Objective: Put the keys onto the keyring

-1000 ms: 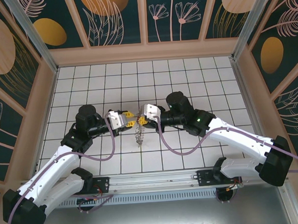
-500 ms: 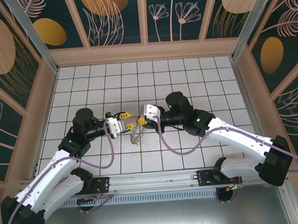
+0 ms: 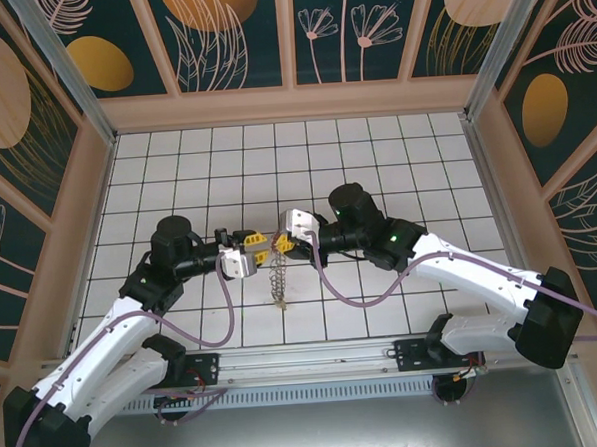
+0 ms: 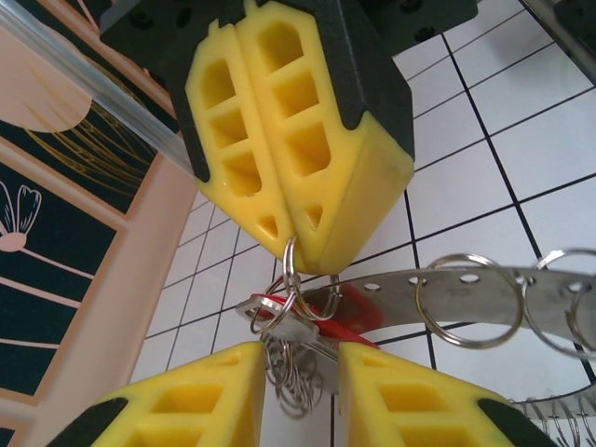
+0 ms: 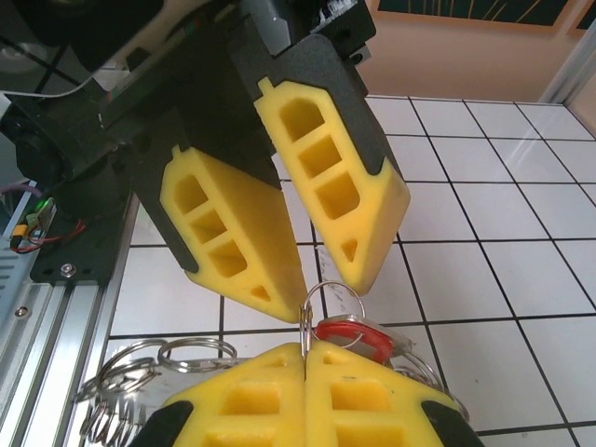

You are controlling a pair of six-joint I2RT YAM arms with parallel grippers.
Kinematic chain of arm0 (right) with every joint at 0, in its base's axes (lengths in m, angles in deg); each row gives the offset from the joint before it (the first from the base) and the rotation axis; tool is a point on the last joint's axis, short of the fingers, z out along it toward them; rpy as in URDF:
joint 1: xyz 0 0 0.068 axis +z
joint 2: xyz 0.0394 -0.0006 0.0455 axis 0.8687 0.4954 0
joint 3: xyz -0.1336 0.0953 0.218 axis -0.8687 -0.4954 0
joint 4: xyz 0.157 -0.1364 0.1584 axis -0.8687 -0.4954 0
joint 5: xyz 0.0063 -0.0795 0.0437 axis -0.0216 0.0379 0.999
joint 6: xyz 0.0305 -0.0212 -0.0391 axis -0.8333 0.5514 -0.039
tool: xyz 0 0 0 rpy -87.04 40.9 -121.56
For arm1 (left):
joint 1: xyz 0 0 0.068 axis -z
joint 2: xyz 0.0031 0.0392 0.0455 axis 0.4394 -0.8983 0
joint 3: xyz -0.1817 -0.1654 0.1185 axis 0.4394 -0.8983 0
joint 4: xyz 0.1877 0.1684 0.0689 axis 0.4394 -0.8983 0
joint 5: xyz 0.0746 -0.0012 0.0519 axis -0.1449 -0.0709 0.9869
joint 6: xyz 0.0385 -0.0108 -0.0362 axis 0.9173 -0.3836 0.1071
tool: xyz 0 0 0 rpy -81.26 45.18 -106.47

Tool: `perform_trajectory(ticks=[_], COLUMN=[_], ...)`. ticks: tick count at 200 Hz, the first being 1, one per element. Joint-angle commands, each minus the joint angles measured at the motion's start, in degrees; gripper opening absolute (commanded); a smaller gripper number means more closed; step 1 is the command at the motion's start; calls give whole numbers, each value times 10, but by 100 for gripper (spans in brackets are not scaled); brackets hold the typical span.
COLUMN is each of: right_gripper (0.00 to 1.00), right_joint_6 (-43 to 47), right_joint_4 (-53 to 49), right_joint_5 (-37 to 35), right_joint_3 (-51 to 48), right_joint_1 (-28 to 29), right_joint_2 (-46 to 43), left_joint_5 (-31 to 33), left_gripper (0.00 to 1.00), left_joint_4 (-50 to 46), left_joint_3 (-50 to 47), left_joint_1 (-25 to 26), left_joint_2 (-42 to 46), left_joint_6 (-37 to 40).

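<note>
The keyring (image 3: 276,278) hangs in mid-air between the two grippers, its fringe of small rings dangling towards the floor. My right gripper (image 3: 279,245) is shut on a small split ring (image 5: 304,307) at the top of it. Linked to that ring is the key with the red tag (image 5: 355,334), which lies just beyond the right gripper (image 5: 305,350). My left gripper (image 4: 300,361) stands open, and the key (image 4: 317,328) reaches into the gap between its fingers. The grey perforated strip of the keyring (image 4: 494,279) hangs down towards the near edge. I cannot pick out the yellow-orange tag.
The floor is white tiles (image 3: 375,159) with dark grid lines, walled by painted panels (image 3: 289,34). A metal rail (image 3: 306,361) runs along the near edge by the arm bases. Both arms meet at the centre front.
The keyring was tilted towards the left gripper half a second ago and now hangs straight down. The left gripper has shifted slightly; the right arm has barely moved.
</note>
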Motion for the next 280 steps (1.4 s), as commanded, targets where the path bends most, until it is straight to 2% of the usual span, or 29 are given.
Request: perform_trajectory(ticks=[1,38,73,89,140,184,257,280], right_gripper=[0,0,0,0,0,0,0,0], right_joint_6=[-10,-11,-13,-14,-23,-28,-36,-39], right_joint_4=[27,26,24,22,32,35,44,45], right_joint_5=[24,28,28,29,41,42,40,38], right_joint_3=[5,3,1,1,6,5,1,1], right_joint_1=[3,4,4,4,7,13,13,13], right_joint_2=[2,6,4,4,17,21,22,25], left_joint_5=[-23,-3,80,93,45,6,-24,-20], left_gripper=[27,27,27,29,32,30,25,19], left_joint_4=[-15,-11,-5,9,-8,-8,-10,-2], left_joint_3=[16,16,5,-9,1,13,4,2], left_joint_1=[2,2,2,2,2,2,4,6], left_joint_2=[-7,2,44,66,44,9,12,14], left_joint_6=[29,26,20,27,76,81,114,116])
